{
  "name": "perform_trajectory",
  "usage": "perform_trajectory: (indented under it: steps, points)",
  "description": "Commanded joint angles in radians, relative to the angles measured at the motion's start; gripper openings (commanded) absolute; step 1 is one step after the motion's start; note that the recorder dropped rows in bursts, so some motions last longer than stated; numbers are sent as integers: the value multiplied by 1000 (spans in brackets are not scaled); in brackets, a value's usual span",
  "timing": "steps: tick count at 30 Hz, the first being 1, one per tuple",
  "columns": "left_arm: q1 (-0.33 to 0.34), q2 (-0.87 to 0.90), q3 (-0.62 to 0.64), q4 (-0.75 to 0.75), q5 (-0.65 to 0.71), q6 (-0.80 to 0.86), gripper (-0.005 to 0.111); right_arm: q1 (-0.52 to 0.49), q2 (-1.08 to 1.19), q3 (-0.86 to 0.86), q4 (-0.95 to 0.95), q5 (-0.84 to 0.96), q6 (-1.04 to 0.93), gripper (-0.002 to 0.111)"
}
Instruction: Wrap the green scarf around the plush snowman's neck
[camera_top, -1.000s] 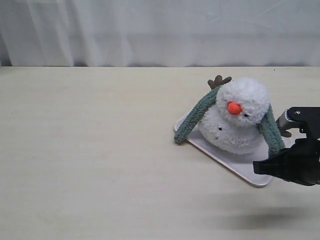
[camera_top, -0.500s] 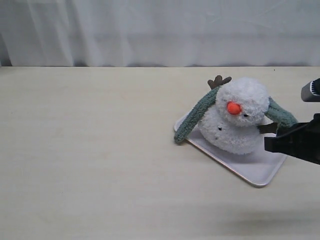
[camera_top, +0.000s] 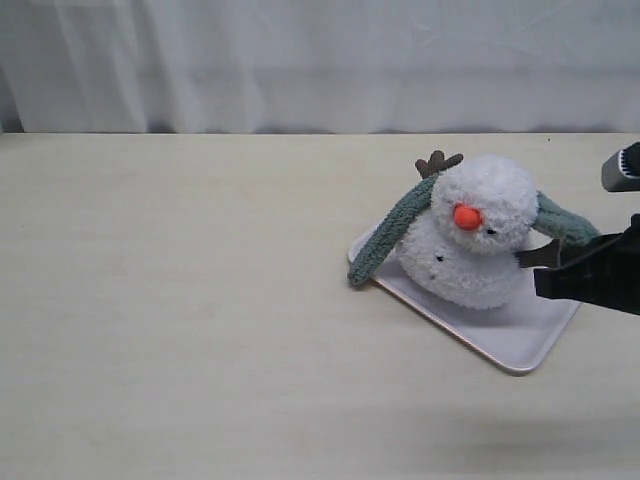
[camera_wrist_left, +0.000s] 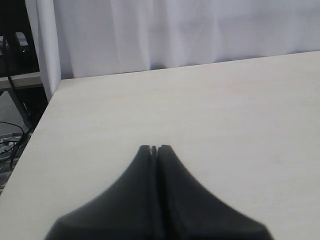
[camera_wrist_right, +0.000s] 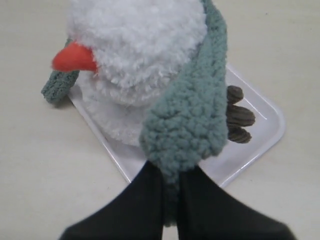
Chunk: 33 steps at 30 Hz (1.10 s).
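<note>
The plush snowman sits on a pale tray, orange nose facing the camera. The green scarf is draped behind its neck; one end hangs down to the tray's left edge, the other end is lifted at the right. My right gripper is shut on that lifted end, just right of the snowman's head. In the right wrist view the scarf runs from the right gripper up along the white head. The left gripper is shut and empty over bare table, away from the snowman.
A white curtain hangs behind the table's far edge. The tray lies near the table's right side. A brown twig arm rests on the tray beside the scarf. The left wrist view shows the table's edge and cables beyond it.
The right gripper has risen from low beside the tray to head height, lifting the scarf's right end up and outward. The snowman and tray have not moved.
</note>
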Motion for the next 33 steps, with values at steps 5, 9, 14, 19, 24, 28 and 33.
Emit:
perform_trajectory:
  steps: [5,9,14,19,24,28,33]
  points:
    - [-3,-2,3,-3,-7,2,0,-3,-68,-83,-90,117,28,4]
    - [-3,-2,3,-3,-7,2,0,-3,-121,-105,-177,198,103,4]
    - [-3,-2,3,-3,-7,2,0,-3,-177,-105,-214,208,118,4]
    - [-3,-2,3,-3,-7,2,0,-3,-195,-105,-345,239,251,4]
    - [-3,-2,3,-3,-7,2,0,-3,-188,-103,-439,278,366,4]
    - [-3,-2,3,-3,-7,2,0,-3,-188,-103,-463,292,382,4]
    - [-3,-2,3,-3,-7,2,0,-3,-188,-103,-502,307,441,4]
